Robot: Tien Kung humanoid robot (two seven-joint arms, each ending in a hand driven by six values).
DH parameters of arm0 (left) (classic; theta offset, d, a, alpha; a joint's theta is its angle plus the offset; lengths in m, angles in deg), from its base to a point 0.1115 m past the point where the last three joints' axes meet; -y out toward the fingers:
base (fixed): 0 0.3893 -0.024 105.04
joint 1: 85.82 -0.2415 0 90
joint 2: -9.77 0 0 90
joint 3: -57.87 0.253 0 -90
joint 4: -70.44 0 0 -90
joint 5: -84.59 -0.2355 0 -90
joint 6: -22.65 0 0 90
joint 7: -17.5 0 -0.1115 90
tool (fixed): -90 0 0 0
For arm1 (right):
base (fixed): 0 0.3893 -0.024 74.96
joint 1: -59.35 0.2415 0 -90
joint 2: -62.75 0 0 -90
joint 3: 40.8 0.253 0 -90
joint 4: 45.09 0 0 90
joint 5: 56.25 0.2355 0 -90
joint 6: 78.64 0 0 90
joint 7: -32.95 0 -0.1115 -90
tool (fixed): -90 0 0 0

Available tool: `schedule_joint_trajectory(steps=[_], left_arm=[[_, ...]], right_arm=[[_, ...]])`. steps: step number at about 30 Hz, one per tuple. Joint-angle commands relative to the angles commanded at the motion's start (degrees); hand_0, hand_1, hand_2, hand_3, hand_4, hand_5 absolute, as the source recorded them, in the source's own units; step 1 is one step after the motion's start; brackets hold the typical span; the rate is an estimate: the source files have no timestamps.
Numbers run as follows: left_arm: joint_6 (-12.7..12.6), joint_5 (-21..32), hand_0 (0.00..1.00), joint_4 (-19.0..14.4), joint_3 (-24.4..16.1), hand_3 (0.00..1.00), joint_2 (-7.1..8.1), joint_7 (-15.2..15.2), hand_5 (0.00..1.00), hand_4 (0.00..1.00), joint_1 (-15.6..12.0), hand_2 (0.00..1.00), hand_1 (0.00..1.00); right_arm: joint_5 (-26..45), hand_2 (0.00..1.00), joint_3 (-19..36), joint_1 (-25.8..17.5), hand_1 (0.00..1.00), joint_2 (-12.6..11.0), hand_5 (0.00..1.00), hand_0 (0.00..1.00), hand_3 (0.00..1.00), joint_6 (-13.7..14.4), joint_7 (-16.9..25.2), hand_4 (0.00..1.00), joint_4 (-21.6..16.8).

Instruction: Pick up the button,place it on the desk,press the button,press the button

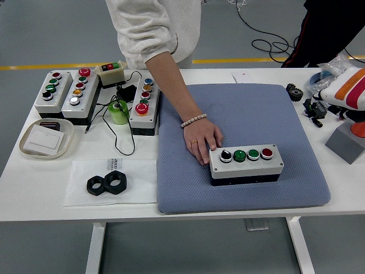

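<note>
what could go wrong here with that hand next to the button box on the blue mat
The person's hand rests against the left end of the button box, so an arm reaching for it might strike the hand. The box sits on a soft blue mat, which may let it tilt when pressed.

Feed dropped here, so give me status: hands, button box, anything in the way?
Left hand out of view; right arm at right edge. Button box on blue pad. Person's hand at its left end.

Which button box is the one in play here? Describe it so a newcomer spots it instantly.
On the blue mat, near its front edge, lies a grey box with four buttons in a row. A person's hand rests against its left end. The other boxes stand off the mat, at the table's left.
</note>
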Motion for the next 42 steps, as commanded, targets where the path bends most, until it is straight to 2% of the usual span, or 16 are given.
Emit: schedule_joint_trajectory(steps=[5,10,15,21,28,34,42], left_arm=[[-0.1,0.1,0.741,0.0,0.0,0.943,-0.03,0.0,0.998,0.611,0.1,0.984,0.913],[0.0,0.0,0.741,0.0,0.0,0.943,-0.03,0.0,0.998,0.609,0.2,0.983,0.914],[0.0,-0.2,0.741,0.0,-0.2,0.943,-0.05,0.0,0.998,0.611,0.3,0.983,0.913],[-0.1,-0.1,0.74,0.0,-0.1,0.943,-0.06,0.0,0.998,0.61,0.1,0.984,0.913],[0.0,-1.0,0.74,0.0,-0.9,0.943,-0.06,-0.2,0.998,0.61,-0.2,0.983,0.913],[0.0,-1.1,0.74,0.0,-1.0,0.943,-0.04,-0.2,0.998,0.609,-0.4,0.983,0.913],[0.0,-0.6,0.74,0.0,-0.6,0.943,0.14,-0.1,0.998,0.609,-0.8,0.983,0.913]], right_arm=[[0.6,0.181,0.1,-0.1,0.171,0.5,0.002,0.315,0.781,0.2,-0.2,0.303,0.6],[4.2,0.182,0.1,-0.5,0.173,1.2,0.002,0.313,0.788,0.7,-0.3,0.304,2.6],[8.7,0.182,-1.0,-1.0,0.172,3.3,0.002,0.31,0.797,0.8,-0.1,0.311,6.6],[9.2,0.181,-1.8,-2.1,0.171,5.4,0.002,0.308,0.8,0.9,-0.1,0.315,9.4],[8.4,0.179,-3.1,-2.3,0.169,7.2,0.002,0.307,0.803,0.7,0.0,0.32,10.5],[8.2,0.178,-4.0,-1.7,0.168,7.7,0.002,0.305,0.805,0.4,0.1,0.319,11.1],[7.5,0.178,-3.2,-1.2,0.168,6.8,0.002,0.305,0.805,0.1,0.0,0.322,7.8]])
